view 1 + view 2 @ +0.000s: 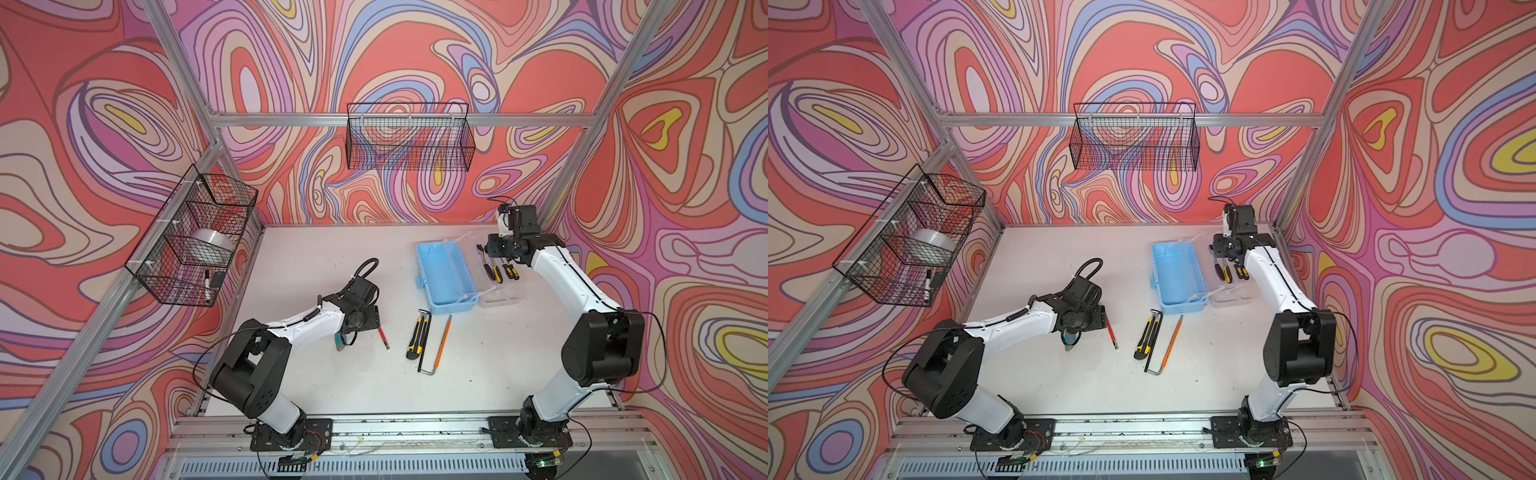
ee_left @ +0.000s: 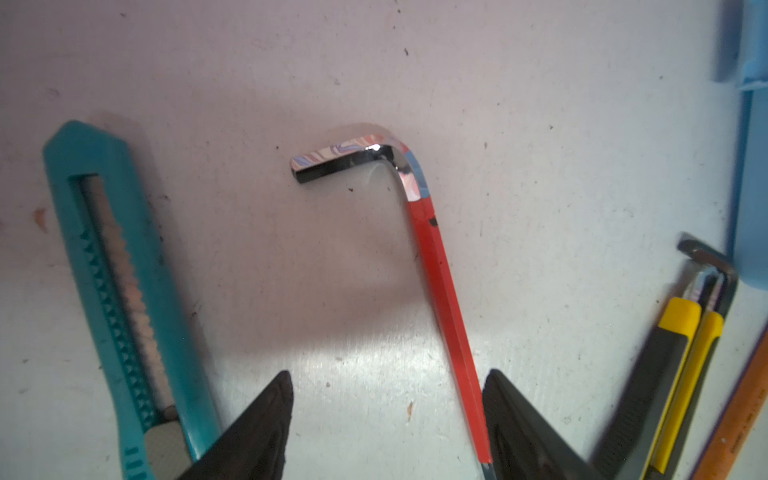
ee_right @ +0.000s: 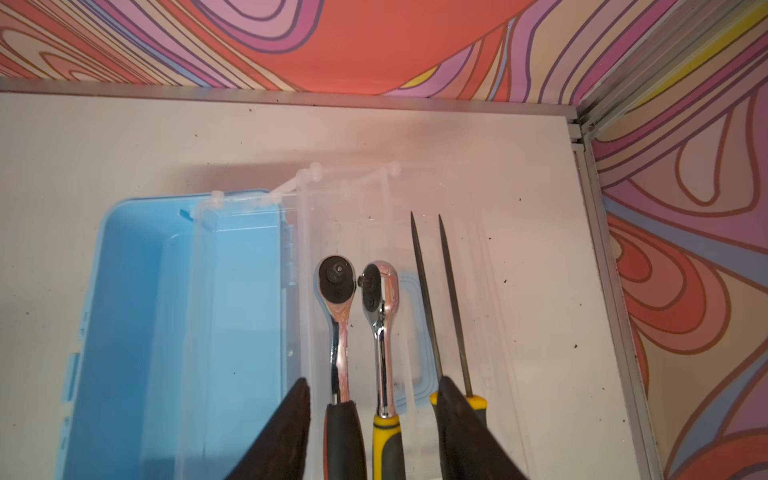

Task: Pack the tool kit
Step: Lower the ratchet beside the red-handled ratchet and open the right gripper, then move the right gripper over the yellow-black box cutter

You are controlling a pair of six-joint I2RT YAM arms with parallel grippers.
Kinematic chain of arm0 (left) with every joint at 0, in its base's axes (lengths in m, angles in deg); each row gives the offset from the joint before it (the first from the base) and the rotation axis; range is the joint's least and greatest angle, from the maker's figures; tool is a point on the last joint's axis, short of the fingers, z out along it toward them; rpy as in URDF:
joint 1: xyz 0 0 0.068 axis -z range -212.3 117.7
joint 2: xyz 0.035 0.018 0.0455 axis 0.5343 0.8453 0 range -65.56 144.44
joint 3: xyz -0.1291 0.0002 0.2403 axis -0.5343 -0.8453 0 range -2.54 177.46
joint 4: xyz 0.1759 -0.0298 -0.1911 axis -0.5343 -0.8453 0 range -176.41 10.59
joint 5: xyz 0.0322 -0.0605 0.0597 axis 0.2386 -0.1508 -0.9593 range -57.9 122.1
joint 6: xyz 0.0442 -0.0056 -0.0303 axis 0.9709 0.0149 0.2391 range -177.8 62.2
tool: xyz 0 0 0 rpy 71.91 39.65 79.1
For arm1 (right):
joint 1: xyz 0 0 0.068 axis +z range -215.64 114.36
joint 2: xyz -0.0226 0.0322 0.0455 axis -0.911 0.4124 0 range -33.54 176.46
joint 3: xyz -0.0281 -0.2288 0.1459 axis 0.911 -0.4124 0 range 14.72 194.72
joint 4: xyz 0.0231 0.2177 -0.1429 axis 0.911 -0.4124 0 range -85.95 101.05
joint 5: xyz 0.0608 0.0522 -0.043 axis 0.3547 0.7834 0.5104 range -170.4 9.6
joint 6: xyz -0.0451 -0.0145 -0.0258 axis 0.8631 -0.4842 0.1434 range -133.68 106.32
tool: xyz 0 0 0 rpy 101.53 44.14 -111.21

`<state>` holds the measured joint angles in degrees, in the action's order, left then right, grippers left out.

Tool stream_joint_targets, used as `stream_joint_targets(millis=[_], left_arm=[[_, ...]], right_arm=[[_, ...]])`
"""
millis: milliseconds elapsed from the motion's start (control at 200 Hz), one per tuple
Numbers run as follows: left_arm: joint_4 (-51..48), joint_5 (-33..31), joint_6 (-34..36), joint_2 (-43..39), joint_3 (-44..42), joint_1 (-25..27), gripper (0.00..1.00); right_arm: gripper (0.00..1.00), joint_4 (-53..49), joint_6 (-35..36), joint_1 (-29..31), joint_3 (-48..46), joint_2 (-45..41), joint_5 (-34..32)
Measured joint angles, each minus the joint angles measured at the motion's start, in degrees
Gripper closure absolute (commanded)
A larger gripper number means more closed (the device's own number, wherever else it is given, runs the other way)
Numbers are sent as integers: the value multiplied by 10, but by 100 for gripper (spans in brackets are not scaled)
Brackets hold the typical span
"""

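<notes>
The light-blue case lies open at the back right, its clear lid folded out flat beside it. On the lid lie two ratchets and two thin yellow-handled files. My right gripper hangs over them, open, with both ratchet handles between its fingers and not gripped. My left gripper is open low over the table, and a red hex key runs along one finger. A teal cutter lies beside it. A yellow-black cutter, a long bent hex key and an orange hex key lie mid-table.
A black wire basket hangs on the back wall. Another basket on the left wall holds a tape roll and a marker. The aluminium frame rail and patterned wall stand close to the lid's far side.
</notes>
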<state>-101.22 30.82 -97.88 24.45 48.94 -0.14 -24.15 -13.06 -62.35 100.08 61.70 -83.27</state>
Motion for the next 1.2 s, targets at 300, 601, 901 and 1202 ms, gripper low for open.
stream_joint_targets(millis=[300, 601, 901, 1202], left_arm=[[0, 3, 0, 14, 16, 11, 28], [0, 4, 0, 28, 31, 20, 28], [2, 11, 0, 36, 32, 20, 28], [2, 13, -3, 44, 32, 20, 28]], right_arm=[[45, 9, -36, 0, -88, -88, 5], [39, 18, -87, 0, -169, -174, 22], [38, 32, -148, 10, -243, -229, 61], [44, 35, -270, 145, -306, -255, 14]])
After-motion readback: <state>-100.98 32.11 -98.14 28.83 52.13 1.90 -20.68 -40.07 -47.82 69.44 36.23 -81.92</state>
